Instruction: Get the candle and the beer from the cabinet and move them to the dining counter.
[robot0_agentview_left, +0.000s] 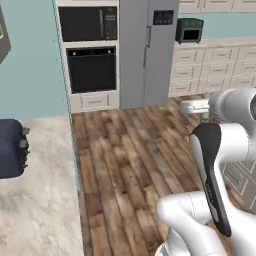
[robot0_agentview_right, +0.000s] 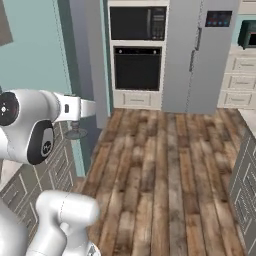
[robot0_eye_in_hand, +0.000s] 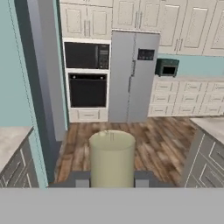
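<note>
— Candle (robot0_eye_in_hand: 112, 158): just one, a pale beige cylinder seen mostly from the side in the hand view, sitting between the two dark fingers (robot0_eye_in_hand: 82, 180). The gripper (robot0_eye_in_hand: 112, 181) is clamped on it, one tip at each side.

— Any sign of its holder?

— In the right base view a small round dark base (robot0_agentview_right: 75, 133) hangs under the white hand, beside the teal wall (robot0_agentview_right: 35, 55).

— And the room?

— One grey fridge (robot0_eye_in_hand: 132, 76), one black microwave (robot0_eye_in_hand: 86, 55) stacked over one black oven (robot0_eye_in_hand: 87, 90), and one small dark green toaster oven (robot0_eye_in_hand: 166, 68) on a far worktop. Cream panelled drawers run under it.

— Surfaces?

— Brown wooden plank floor (robot0_agentview_right: 165, 170), streaky and worn-looking. A beige marbled stone counter (robot0_agentview_left: 35, 200) lies at the left, with one dark blue object (robot0_agentview_left: 11, 148) on it; I cannot tell what it is.
</note>
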